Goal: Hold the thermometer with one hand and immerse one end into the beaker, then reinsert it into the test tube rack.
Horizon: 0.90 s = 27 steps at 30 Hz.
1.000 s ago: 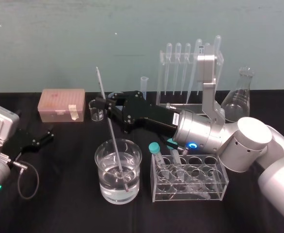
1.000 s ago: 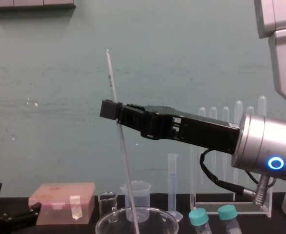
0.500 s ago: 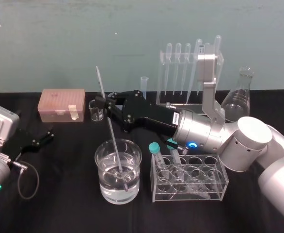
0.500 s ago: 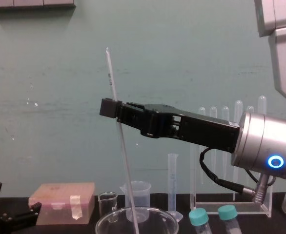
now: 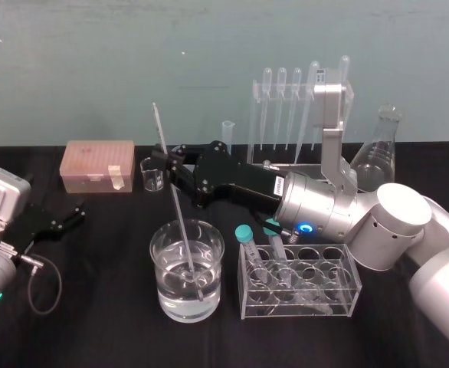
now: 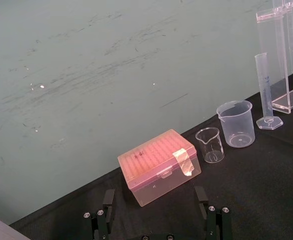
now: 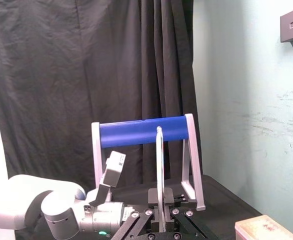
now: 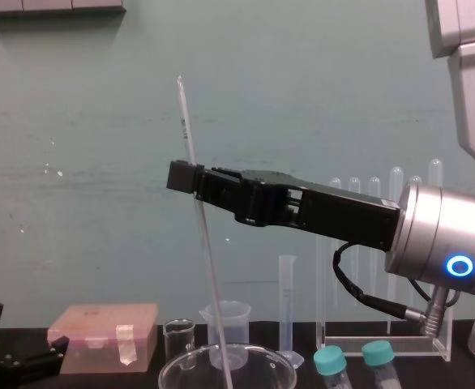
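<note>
Right hand [image 5: 166, 162] pinches the thermometer [image 5: 177, 215] partway up, above the beaker [image 5: 162, 284]. Thermometer tilted, lower end down in the water. Rack [image 5: 253, 123] stands behind, well apart, with pipettes hanging in it. Left hand [image 5: 73, 216] sits low at the left over the tabletop [image 5: 102, 307], fingers spread.

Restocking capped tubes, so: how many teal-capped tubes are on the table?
2. Both teal-capped tubes stand at the left end of the low tube rack, right of the beaker: one, and the other beside it.
</note>
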Each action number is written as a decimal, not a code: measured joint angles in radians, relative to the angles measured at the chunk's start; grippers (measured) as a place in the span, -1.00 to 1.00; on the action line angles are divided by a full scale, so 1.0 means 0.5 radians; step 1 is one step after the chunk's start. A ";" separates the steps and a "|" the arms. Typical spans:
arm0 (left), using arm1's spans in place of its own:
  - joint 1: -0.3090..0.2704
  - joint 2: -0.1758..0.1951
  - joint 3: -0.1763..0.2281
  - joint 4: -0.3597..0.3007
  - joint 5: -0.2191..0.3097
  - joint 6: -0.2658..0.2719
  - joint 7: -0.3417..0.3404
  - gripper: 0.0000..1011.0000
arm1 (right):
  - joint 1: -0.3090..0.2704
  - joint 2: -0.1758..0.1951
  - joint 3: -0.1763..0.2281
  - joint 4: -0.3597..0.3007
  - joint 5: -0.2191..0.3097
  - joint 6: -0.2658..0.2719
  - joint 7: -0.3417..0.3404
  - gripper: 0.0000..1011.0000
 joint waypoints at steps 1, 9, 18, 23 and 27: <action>0.000 0.000 0.000 0.000 0.000 0.000 0.000 0.99 | -0.001 0.001 0.000 0.000 0.000 0.000 -0.002 -0.89; 0.000 0.000 0.000 0.000 0.000 0.000 0.000 0.99 | -0.006 0.001 -0.001 -0.008 -0.001 0.003 -0.011 -0.89; 0.000 0.000 0.000 0.000 0.000 0.000 0.000 0.99 | -0.011 0.010 -0.002 -0.022 -0.003 0.012 -0.016 -0.89; 0.000 0.000 0.000 0.000 0.000 0.000 0.000 0.99 | -0.017 0.015 -0.002 -0.030 -0.002 0.014 -0.018 -0.89; 0.000 0.000 0.000 0.000 0.000 0.000 0.000 0.99 | -0.021 0.018 -0.001 -0.035 -0.001 0.016 -0.019 -0.89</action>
